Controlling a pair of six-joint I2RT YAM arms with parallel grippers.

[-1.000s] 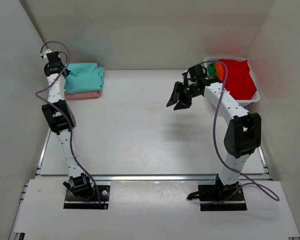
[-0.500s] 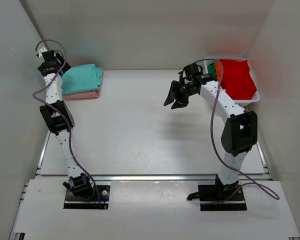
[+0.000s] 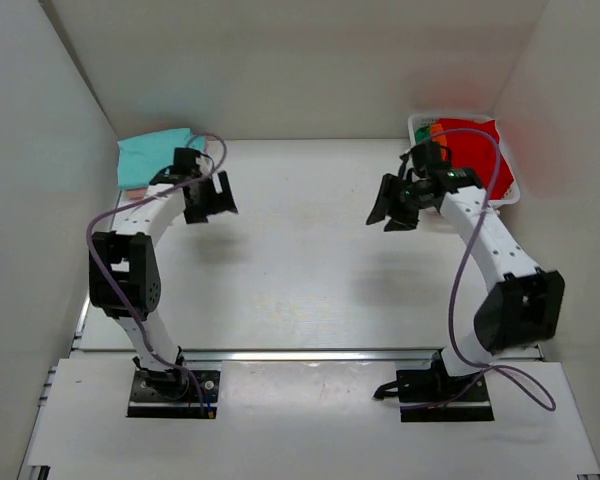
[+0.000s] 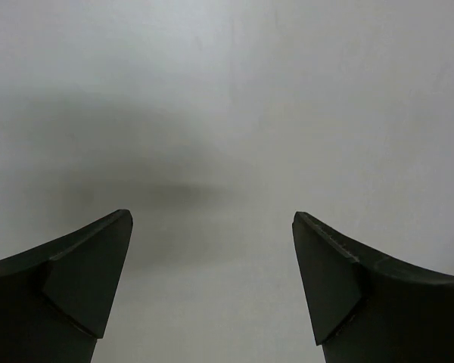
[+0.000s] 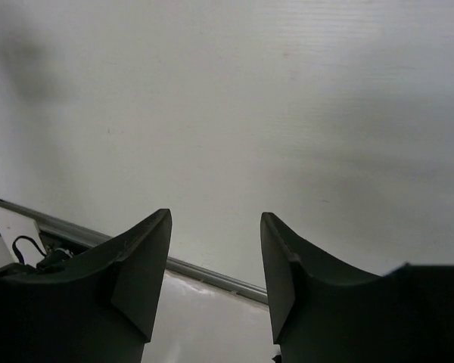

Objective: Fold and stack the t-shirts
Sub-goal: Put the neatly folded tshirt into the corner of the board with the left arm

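A folded teal t-shirt (image 3: pixel 145 157) lies in the back left corner, partly behind my left arm. In the top view my left gripper (image 3: pixel 212 198) hangs to its right over bare table, apart from it. The left wrist view shows that gripper (image 4: pixel 210 215) wide open, with only table between its fingers. A red t-shirt (image 3: pixel 476 155) fills the white basket (image 3: pixel 511 190) at the back right, with a bit of green and orange cloth (image 3: pixel 436 132) at its left end. My right gripper (image 3: pixel 392 207) hovers left of the basket; in the right wrist view it (image 5: pixel 215 214) stands open and holds nothing.
White walls close in the table on the left, back and right. A metal rail (image 3: pixel 310 353) runs along the near edge, just beyond both arm bases; it also shows in the right wrist view as a rail (image 5: pixel 212 272).
My left gripper opened, left the teal shirt and swung right and nearer over the table. The right gripper moved right toward the basket and opened slightly wider.
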